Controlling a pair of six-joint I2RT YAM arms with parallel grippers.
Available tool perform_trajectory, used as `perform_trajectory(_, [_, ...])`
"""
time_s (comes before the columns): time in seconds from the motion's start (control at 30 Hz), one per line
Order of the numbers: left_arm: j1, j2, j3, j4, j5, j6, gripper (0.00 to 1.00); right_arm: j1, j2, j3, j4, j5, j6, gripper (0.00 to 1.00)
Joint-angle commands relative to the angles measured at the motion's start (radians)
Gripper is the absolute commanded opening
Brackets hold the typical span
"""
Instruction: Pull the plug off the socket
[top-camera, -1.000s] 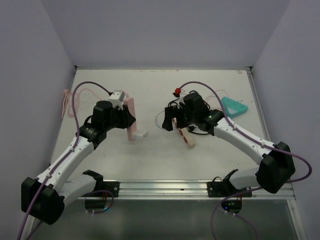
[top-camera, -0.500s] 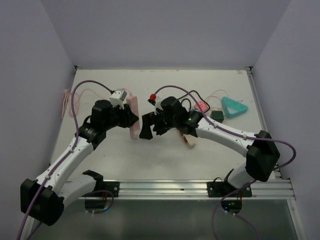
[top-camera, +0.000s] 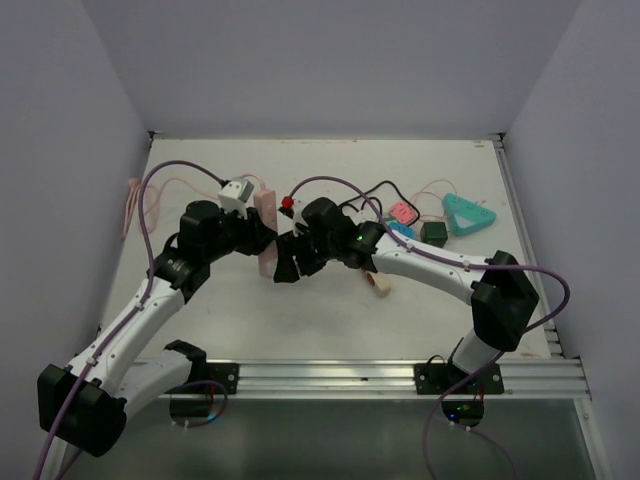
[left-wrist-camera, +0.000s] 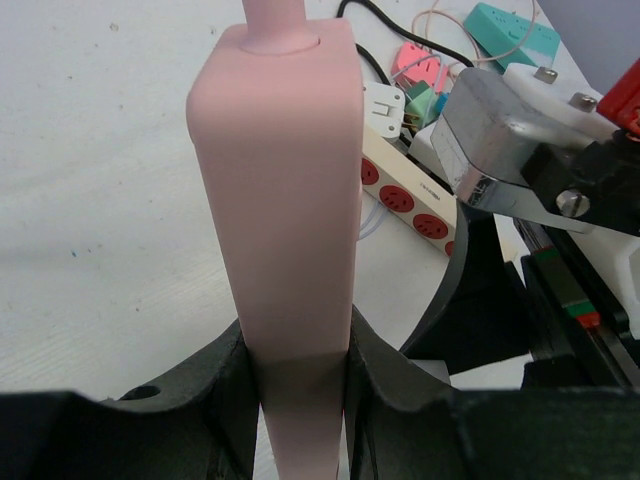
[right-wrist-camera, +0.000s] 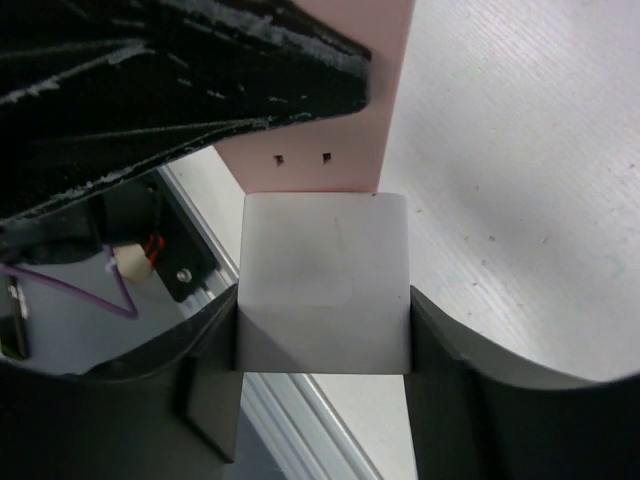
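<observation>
Two holds taken, one pull outstanding; the task is judged about half done. Item one, pink socket strip (left-wrist-camera: 290, 200): clamped between the fingers of the left gripper (left-wrist-camera: 297, 375), its length running out beyond the fingertips. Item two, white plug (right-wrist-camera: 325, 280): seated against the strip's face and lodged between the fingers (right-wrist-camera: 210, 390) of the right gripper (right-wrist-camera: 325, 320), which press on its two sides. Done: strip braced, plug gripped. Left: the pull itself. No gap shows between plug and strip, so separation is not yet begun.
</observation>
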Motion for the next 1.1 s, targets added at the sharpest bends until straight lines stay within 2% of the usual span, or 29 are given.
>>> perform_trajectory(0.0, [-0.008,-0.029,0.033,0.114,0.007,0.046,0.0,0.005,-0.01,0.043,-0.035,0.009,-0.013,0.42])
perform_trajectory(0.03, [-0.008,-0.029,0.031,0.111,0.002,0.053,0.0,0.003,-0.017,0.04,-0.039,0.027,-0.016,0.22])
perform_trajectory(0.1, [-0.008,-0.027,0.025,0.099,-0.035,0.079,0.0,0.003,-0.033,0.029,-0.062,0.046,-0.029,0.05])
perform_trajectory(0.13, [-0.008,-0.024,0.023,0.091,-0.048,0.088,0.0,0.005,-0.037,0.026,-0.073,0.052,-0.033,0.0])
perform_trajectory(0.47, [-0.008,-0.017,-0.007,0.011,-0.35,0.217,0.0,-0.021,-0.131,-0.042,-0.19,0.086,-0.087,0.0])
perform_trajectory(0.77, [-0.009,-0.007,-0.03,0.008,-0.464,0.231,0.0,-0.121,-0.244,-0.092,-0.354,0.03,-0.187,0.0])
perform_trajectory(0.93, [-0.009,0.008,-0.009,0.013,-0.435,0.179,0.0,-0.303,-0.366,-0.146,-0.371,0.15,-0.199,0.0])
perform_trajectory(1.07, [-0.009,0.036,0.003,0.028,-0.317,0.087,0.0,-0.386,-0.38,-0.16,-0.342,0.43,-0.176,0.0])
